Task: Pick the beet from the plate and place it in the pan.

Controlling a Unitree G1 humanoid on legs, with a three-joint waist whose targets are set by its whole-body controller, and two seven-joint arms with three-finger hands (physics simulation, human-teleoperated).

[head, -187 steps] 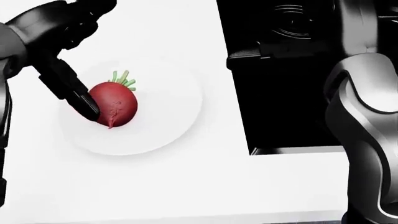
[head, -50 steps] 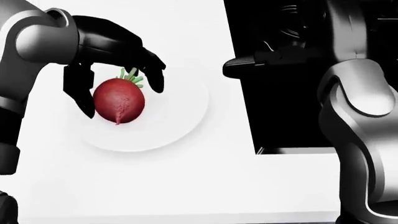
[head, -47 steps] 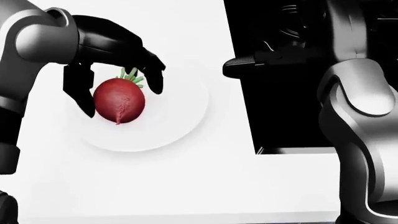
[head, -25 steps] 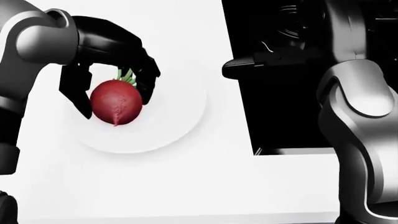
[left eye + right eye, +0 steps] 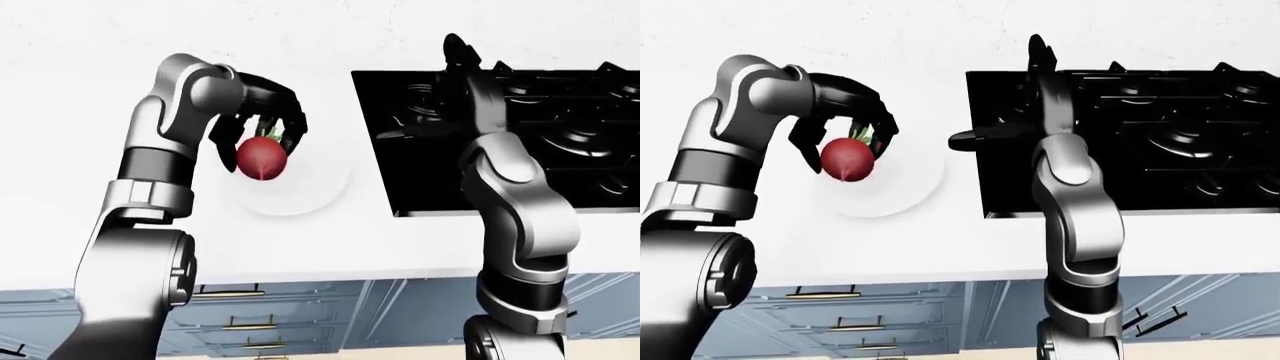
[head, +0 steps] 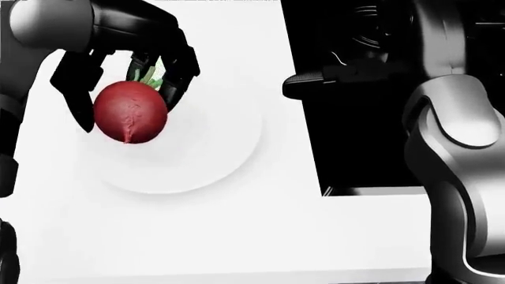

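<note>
Left-eye view: the left hand [image 5: 262, 124] reaches over the plate [image 5: 318, 191] with its fingers [image 5: 292, 120] clenched round the beet [image 5: 261, 158], root tip down, seemingly clear of the plate. The right hand [image 5: 458, 54] rises above the stove [image 5: 580, 135], right of the plate; whether it is clenched I cannot tell.

Head view: fingers clamp both sides of the beet so it cannot slip.

Right-eye view: a pan handle [image 5: 985, 137] juts toward the plate, probably the goal.

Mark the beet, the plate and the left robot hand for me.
beet [image 6: 130, 112], head view, middle of its red body.
plate [image 6: 213, 148], head view, bare white surface right of the beet.
left robot hand [image 6: 126, 71], head view, midway between the fingertips closed round the beet.
</note>
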